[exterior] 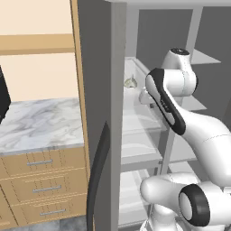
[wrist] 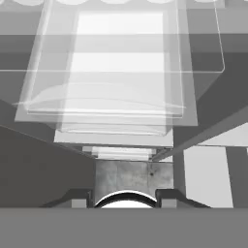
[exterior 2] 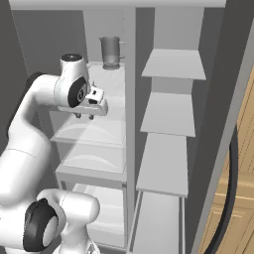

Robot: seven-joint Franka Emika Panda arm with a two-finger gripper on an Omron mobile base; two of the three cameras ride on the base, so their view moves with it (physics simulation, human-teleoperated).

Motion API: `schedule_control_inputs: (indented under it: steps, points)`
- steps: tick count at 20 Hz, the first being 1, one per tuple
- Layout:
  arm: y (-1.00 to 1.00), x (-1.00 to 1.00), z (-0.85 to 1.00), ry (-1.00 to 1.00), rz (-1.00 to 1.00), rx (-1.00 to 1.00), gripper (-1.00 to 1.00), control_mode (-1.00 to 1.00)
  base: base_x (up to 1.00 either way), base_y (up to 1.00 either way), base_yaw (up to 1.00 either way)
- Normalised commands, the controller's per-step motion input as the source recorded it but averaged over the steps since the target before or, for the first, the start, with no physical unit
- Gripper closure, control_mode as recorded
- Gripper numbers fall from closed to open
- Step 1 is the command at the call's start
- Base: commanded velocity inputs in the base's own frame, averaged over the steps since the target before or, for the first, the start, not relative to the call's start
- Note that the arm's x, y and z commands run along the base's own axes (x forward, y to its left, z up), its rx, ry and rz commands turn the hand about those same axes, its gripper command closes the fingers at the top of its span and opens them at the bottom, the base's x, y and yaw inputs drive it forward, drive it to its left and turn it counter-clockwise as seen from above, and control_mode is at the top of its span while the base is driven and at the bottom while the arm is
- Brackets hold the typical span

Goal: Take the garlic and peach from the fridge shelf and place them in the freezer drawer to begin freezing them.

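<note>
Reaching for the garlic (exterior: 131, 82) on the fridge shelf (exterior: 135, 106): gripper (exterior 2: 85, 116) looks empty, jaw gap unclear; you should descend squarely over the bulb.

1. The garlic (exterior: 131, 82) sits on the fridge shelf (exterior: 135, 101) just left of the arm; its shape is too small to make out.
2. Beside the garlic, the gripper (exterior 2: 85, 116) is mostly hidden behind the wrist (jaw gap unreadable).
3. The grey pitcher (exterior 2: 110, 52) stands behind the arm, handle indistinct.
</note>
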Motion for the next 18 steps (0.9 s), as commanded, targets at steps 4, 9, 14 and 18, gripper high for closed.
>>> schedule_control_inputs:
  steps: [4, 9, 14, 18]
  points:
    - [0.49, -0.10, -0.02, -0.20, 0.02, -0.09, -1.00, -1.00, 0.00, 0.00, 0.00]
    - [0.16, 0.04, 0.30, -0.42, 0.05, -0.04, -1.00, -1.00, 0.00, 0.00, 0.00]
    - [0.00, 0.61, 0.30, -0.17, 0.03, 0.07, -1.00, -1.00, 0.00, 0.00, 0.00]
    - [0.00, 0.75, 0.21, -0.01, 0.00, 0.09, -1.00, -1.00, 0.00, 0.00, 0.00]
